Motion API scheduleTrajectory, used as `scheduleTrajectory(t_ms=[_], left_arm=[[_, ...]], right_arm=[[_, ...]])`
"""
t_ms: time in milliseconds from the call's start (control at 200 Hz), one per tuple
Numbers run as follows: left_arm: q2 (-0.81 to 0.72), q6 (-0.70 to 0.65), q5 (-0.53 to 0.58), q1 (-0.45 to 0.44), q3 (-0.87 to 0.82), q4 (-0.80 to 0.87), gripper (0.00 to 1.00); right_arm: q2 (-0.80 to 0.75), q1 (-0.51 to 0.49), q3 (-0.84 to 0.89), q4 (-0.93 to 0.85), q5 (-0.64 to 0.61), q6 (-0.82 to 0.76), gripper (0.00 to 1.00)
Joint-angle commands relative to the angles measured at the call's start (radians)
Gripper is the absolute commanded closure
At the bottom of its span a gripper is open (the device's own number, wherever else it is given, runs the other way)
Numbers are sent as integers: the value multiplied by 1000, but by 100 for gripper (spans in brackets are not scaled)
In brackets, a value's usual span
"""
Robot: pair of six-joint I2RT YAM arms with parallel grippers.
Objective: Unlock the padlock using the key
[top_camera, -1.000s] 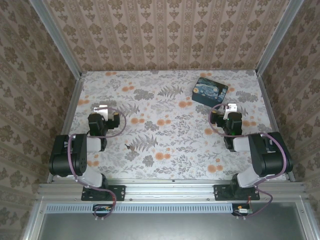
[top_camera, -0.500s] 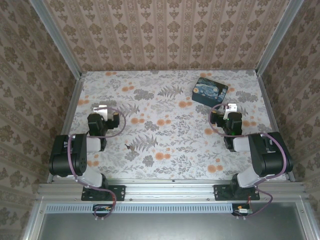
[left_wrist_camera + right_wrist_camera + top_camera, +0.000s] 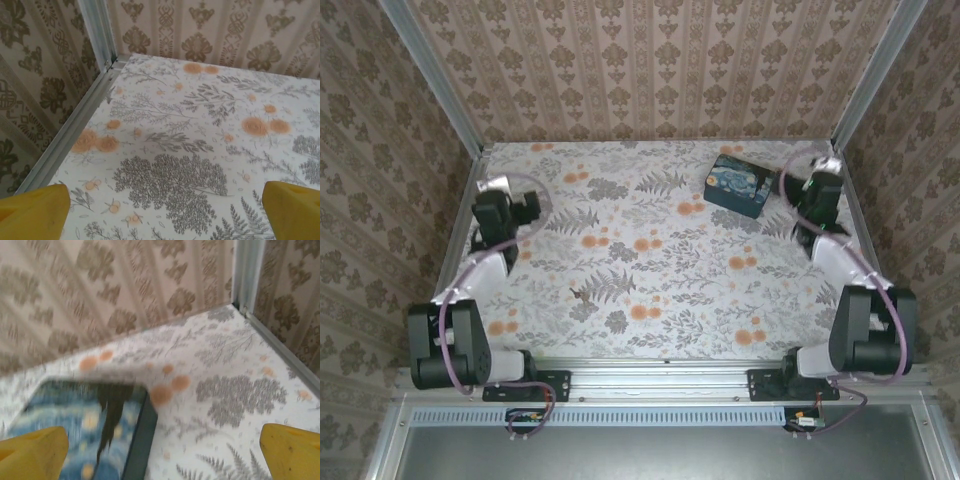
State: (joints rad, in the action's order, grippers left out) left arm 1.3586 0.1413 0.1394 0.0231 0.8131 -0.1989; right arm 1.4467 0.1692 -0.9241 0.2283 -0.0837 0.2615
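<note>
Yellow fingers [image 3: 35, 210] of the left gripper [image 3: 496, 186] stand wide apart with nothing between them, over the bare floral table [image 3: 170, 130] by its far left corner. The right gripper [image 3: 825, 166] is likewise spread wide and empty, by the far right corner. A blue tin [image 3: 740, 185] lies just to its left. A small dark thing [image 3: 581, 293] lies well apart from both grippers, nearer the left one. It is too small to tell whether it is the key.

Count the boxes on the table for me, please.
1. A blue box lies at the far right of the table, just left of the right gripper. The arms cover small patches of table, so another could be hidden.
</note>
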Motion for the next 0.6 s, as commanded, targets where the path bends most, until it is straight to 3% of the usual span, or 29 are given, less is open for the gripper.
scheduleTrajectory(t_ms=[0, 270, 435, 595], left_arm=[[72, 116, -21, 13, 158, 437, 0], [22, 162, -48, -119, 204, 522, 0], [-13, 144, -24, -199, 223, 554, 0], [-7, 156, -12, -222, 254, 559, 0]], right_arm=[[151, 38, -151, -298, 141, 144, 1], [499, 50, -466, -423, 426, 240, 7], [550, -7, -485, -401, 541, 275, 8], [513, -134, -459, -391, 612, 324, 12]])
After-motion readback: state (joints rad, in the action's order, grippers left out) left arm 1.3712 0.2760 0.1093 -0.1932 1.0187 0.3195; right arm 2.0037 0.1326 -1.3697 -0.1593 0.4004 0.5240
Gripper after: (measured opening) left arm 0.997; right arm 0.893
